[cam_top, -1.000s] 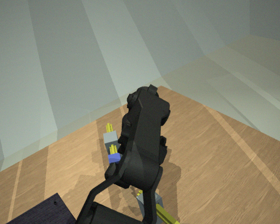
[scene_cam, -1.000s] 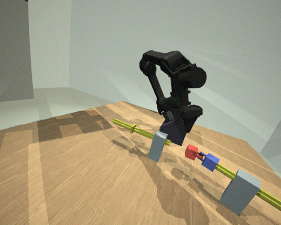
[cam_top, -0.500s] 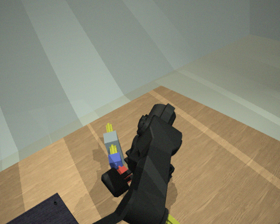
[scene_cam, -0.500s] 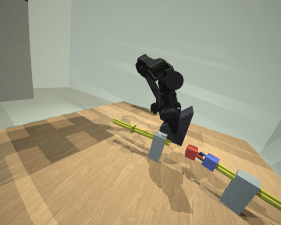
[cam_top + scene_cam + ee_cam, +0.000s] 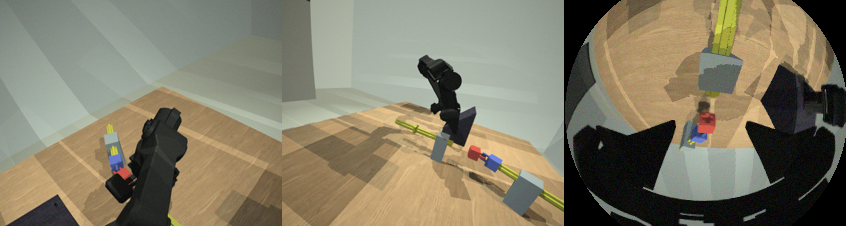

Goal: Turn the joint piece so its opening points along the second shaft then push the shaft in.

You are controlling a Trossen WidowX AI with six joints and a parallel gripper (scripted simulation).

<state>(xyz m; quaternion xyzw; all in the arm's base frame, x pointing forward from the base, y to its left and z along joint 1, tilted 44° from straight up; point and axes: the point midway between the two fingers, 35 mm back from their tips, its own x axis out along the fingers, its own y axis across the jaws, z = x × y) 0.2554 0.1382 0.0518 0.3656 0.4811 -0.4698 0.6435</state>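
Observation:
The red square joint piece (image 5: 123, 173) (image 5: 474, 153) (image 5: 707, 121) hangs by its hinges from the blue end piece (image 5: 115, 160) (image 5: 493, 163) (image 5: 698, 135) of the first yellow shaft (image 5: 114, 150) (image 5: 508, 172). A grey block (image 5: 111, 140) (image 5: 524, 192) holds that shaft. The second yellow shaft (image 5: 425, 133) (image 5: 726, 25), with a collar (image 5: 415, 129), passes through its own grey block (image 5: 440, 147) (image 5: 721, 72). Its near end stands a gap short of the red piece. My gripper (image 5: 712, 124) is open and empty above the second shaft's side. The red piece's opening cannot be made out.
A dark slanted panel (image 5: 47, 212) (image 5: 465, 125) (image 5: 781, 100) stands beside the second block. The arm (image 5: 155, 170) covers the second block in the top view. The wooden table (image 5: 225, 180) (image 5: 394, 200) carries both blocks, and shadows fall across it.

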